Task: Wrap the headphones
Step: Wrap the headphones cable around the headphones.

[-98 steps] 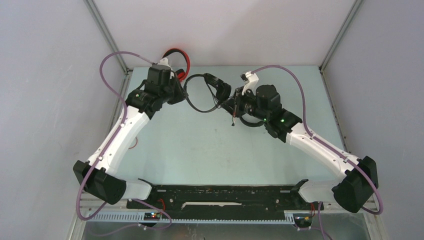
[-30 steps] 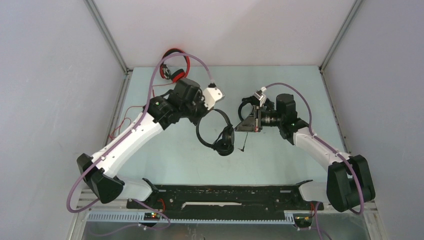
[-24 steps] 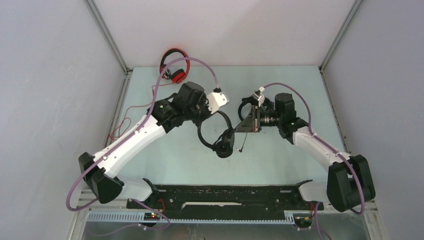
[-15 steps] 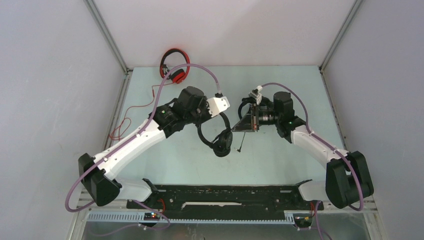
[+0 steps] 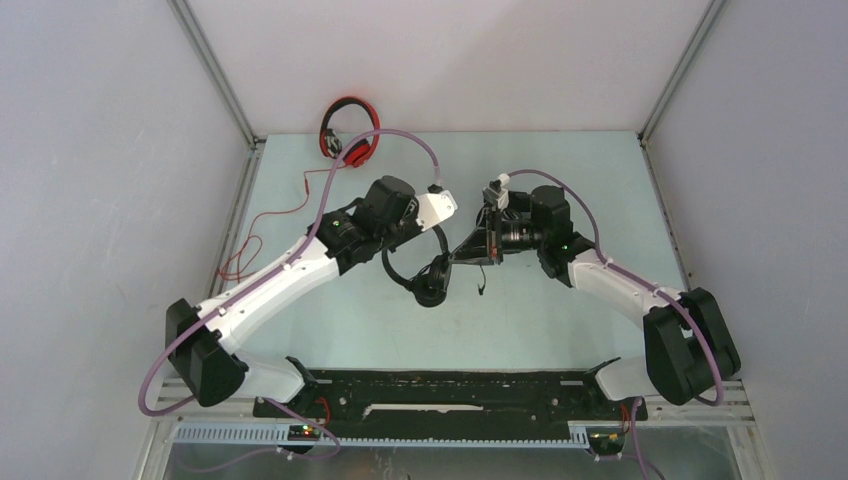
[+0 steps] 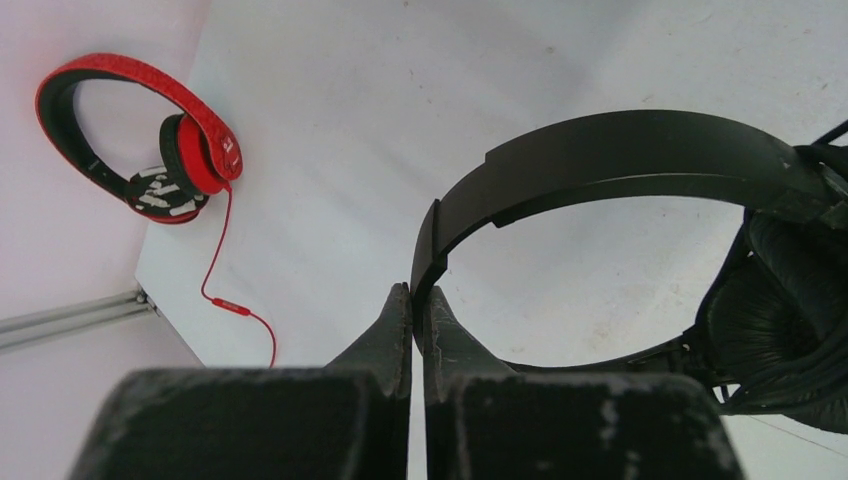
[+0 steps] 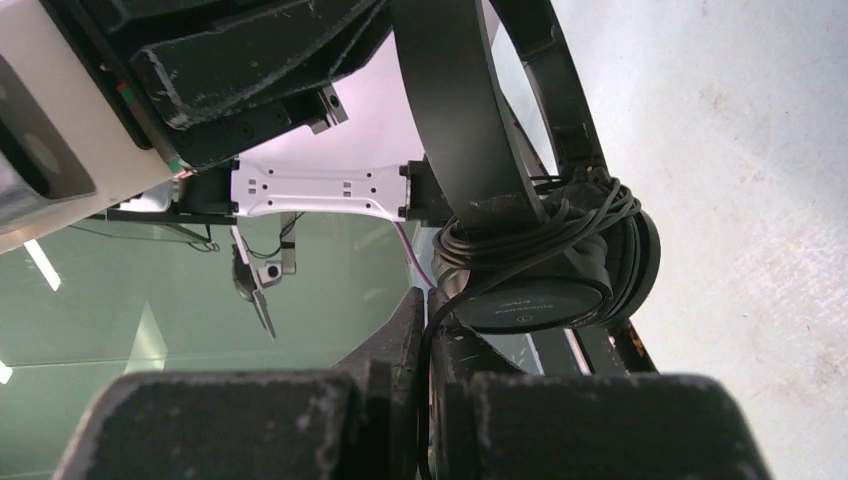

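Hanging between the two arms over the middle of the pale surface (image 5: 550,320) is one black over-ear headset (image 5: 432,290), its padded cups folded close together at the low end of its band. Its thin black cable (image 7: 540,230) is wound in several loops around the cups, and one strand leads from that bundle down into the right tool (image 7: 428,310). That tool's two fingers are pressed together on the strand. A short tail of cable dangles below the tool in the overhead view.

The left tool (image 6: 412,300) is clamped on the edge of the black headset's flat band, its fingers all but meeting and the band arching away from them to the right.

Well apart from this, in the far left corner of the surface, lies one red over-ear headset (image 5: 358,150) with black trim. Its red cable (image 6: 232,307) is unwound and trails loosely along the left side toward the near edge.

Three headsets can be counted in these views, two black and one red.
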Tool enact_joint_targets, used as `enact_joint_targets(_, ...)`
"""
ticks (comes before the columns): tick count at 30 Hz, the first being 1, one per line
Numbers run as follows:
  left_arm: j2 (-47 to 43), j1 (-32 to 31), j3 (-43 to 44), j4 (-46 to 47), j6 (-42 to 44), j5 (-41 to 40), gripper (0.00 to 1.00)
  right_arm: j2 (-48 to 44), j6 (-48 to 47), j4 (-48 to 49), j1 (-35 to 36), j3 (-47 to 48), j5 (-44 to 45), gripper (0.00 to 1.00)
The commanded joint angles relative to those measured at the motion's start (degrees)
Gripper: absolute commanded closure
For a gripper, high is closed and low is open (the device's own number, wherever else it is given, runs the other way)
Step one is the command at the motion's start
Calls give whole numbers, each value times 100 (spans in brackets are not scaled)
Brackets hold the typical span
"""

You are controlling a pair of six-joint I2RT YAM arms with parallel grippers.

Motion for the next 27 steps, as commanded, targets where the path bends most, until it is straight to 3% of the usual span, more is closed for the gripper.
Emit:
enact_joint_targets(1, -16, -9, -134, -60, -230, -323, 100, 44, 326, 632, 43, 302, 163, 96)
enact_joint_targets(14, 340, 0, 271, -243, -1260, -897, 100, 400, 964, 1598, 354, 306, 882, 94)
enact_joint_targets(27, 1044, 87, 1061, -928, -2705, -1196, 100, 246, -185, -232, 506, 956, 1586, 89)
